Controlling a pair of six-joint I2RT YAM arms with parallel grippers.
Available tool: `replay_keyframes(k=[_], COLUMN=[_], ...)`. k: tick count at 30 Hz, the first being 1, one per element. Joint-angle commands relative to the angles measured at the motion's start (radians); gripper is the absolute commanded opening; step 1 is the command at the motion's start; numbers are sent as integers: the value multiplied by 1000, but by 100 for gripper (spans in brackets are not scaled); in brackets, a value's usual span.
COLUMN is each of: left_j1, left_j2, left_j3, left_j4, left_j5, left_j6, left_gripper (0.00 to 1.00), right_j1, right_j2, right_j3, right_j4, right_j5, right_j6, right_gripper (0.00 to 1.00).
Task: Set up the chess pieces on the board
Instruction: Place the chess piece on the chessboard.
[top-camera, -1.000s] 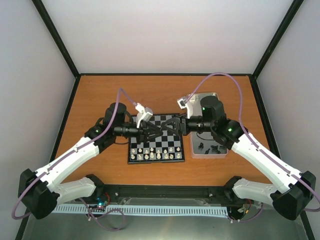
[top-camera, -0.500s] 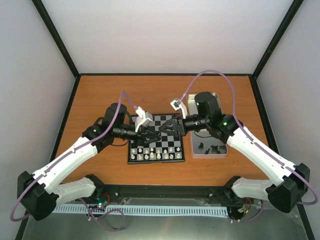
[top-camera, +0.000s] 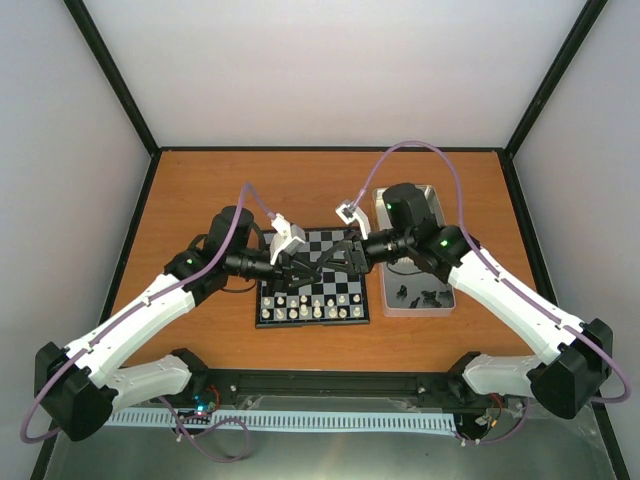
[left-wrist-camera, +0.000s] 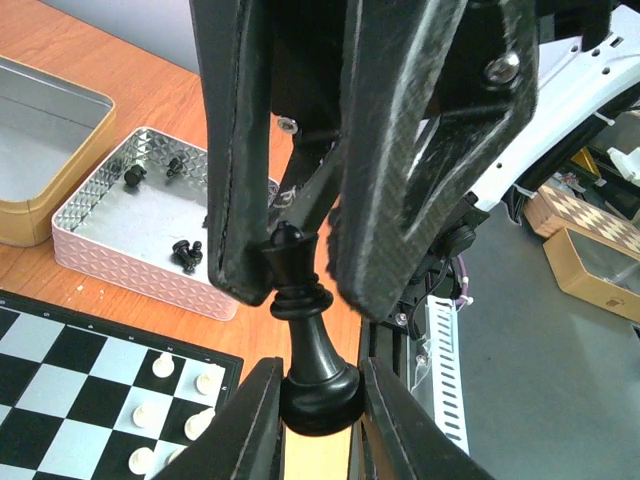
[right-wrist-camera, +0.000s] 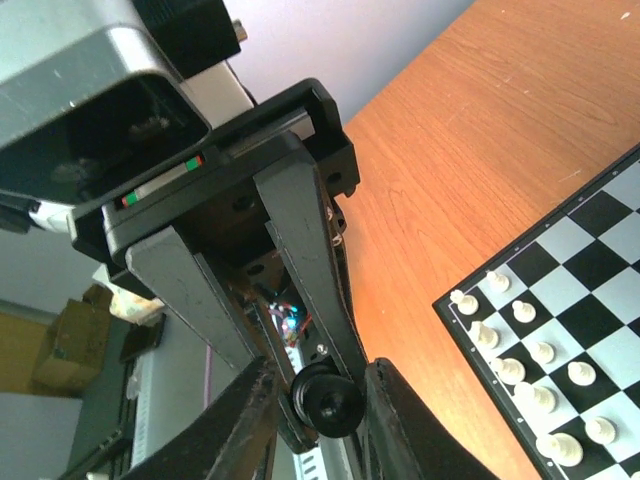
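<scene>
Plainly the black piece (left-wrist-camera: 305, 320) hangs above the board (top-camera: 345, 283), beyond the white pieces (top-camera: 310, 312) on its near rows: the left gripper (left-wrist-camera: 320, 390) is clamped on its round base, the right gripper (right-wrist-camera: 328, 390) straddles its head, pinching or not I cannot tell. It looks light, stiff and slick; the narrow waist seems the safest hold. The grippers hide much of the board's far half, and the spare pieces (left-wrist-camera: 185, 250) in the right-hand tin (left-wrist-camera: 130, 270) are too small to name.

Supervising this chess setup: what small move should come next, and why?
Probably close the right claw firmly on the head of the black piece before anything lets go: the left claw holds its base, and the right jaws flank the head, seemingly not clamped yet.
</scene>
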Motion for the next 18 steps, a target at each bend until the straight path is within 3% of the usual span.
replay_keyframes(k=[1,5,6,7,11,14,18], left_j1=[-5,-5,-5,-5,-5,-5,-3], left_j2=[-7,-9,-8,-6,-8,-32,-95], left_j3=[50,48,49,49,49,46,17], left_j4=[1,-3,-5,-7,-14,-36,-51], left_j5=[18,-4,-10,-20,-128,-296,-536], left_j6=[30,21,16,13,-21,-53,-103], left_gripper=[1,6,12,26,51,62,66], right_j1=[5,5,5,5,5,5,8], right_j2=[17,16,13,10,7,1,14], right_j3=[30,24,22,20,22,13,-11], right_j4=[-1,24,31,33,33,32,31], right_j5=[-38,-72,-63,-33,71,206,433], right_j6=[-13,-2,2,9,10,2,-20], right_gripper=[23,4,3,3,3,3,4])
